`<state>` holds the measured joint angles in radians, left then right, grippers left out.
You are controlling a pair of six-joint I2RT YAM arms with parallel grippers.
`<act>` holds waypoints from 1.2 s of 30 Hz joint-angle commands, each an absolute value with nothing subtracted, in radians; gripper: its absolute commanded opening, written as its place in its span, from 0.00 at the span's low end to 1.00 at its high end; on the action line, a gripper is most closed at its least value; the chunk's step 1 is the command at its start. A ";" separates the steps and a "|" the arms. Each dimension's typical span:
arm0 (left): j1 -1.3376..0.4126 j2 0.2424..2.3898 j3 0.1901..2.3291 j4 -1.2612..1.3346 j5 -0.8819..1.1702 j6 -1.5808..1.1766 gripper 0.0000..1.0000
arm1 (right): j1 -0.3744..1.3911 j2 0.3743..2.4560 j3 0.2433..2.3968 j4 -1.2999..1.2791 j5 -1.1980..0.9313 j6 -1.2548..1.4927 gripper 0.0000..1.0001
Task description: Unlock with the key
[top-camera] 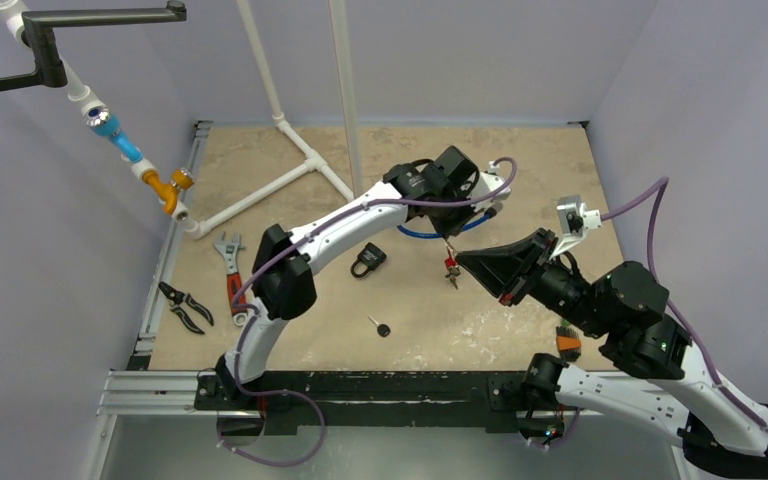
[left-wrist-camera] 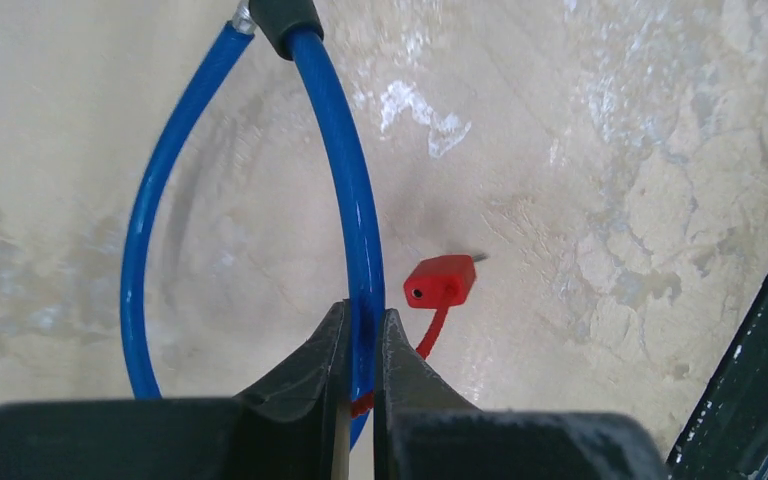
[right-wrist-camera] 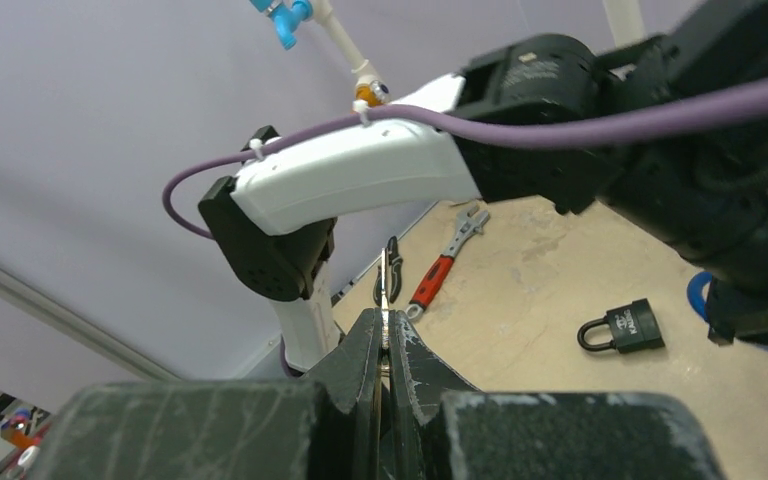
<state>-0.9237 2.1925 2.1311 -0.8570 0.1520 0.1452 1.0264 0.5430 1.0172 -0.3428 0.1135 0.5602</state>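
Pale lilac walls (top-camera: 660,80) close in a tabletop of beige, stone-patterned board (top-camera: 520,340), with a white plastic pipe frame (top-camera: 260,195) standing at its far left corner.

The left gripper (left-wrist-camera: 360,320) reaches out over the middle of the table and is clamped on a thin red cord. Its two black fingers pinch the cord between their tips. Just to the right of those fingers lies a small red plastic block with a round hole in its end (left-wrist-camera: 440,282), and the cord runs from it back to the fingertips.

The right gripper (right-wrist-camera: 384,325) is closed, its tip close beside the red piece in the overhead view. A thin silvery sliver shows between its fingertips, too narrow to tell what it is.

Away from both grippers, a black padlock with a curved shackle (top-camera: 368,260) rests on the table just beside the left arm's forearm, and a small key with a round black head (top-camera: 381,327) lies nearer the front edge, between the two arm bases and touched by nothing.

Along the left side of the table sit an adjustable wrench with a red handle (top-camera: 230,275) and, nearer the edge, black-handled pliers (top-camera: 185,307) — both well away from the grippers
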 commanded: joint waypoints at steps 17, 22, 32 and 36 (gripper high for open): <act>-0.868 1.822 1.991 -0.688 0.185 0.216 0.00 | 1.026 0.507 1.071 -0.290 0.095 0.535 0.00; -0.863 1.721 1.970 -0.815 0.204 0.308 0.00 | 1.026 0.503 1.074 -0.293 0.101 0.530 0.00; -0.834 1.379 1.597 -1.111 0.379 0.509 0.00 | 1.026 0.506 1.109 -0.331 0.096 0.494 0.00; -0.835 1.229 1.507 -1.218 0.449 0.683 0.00 | 1.026 0.520 1.119 -0.380 0.154 0.464 0.00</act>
<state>-0.8345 1.3602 1.5589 -1.1019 0.3252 0.4751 1.0264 0.5137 1.0771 -0.3477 0.1127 0.5121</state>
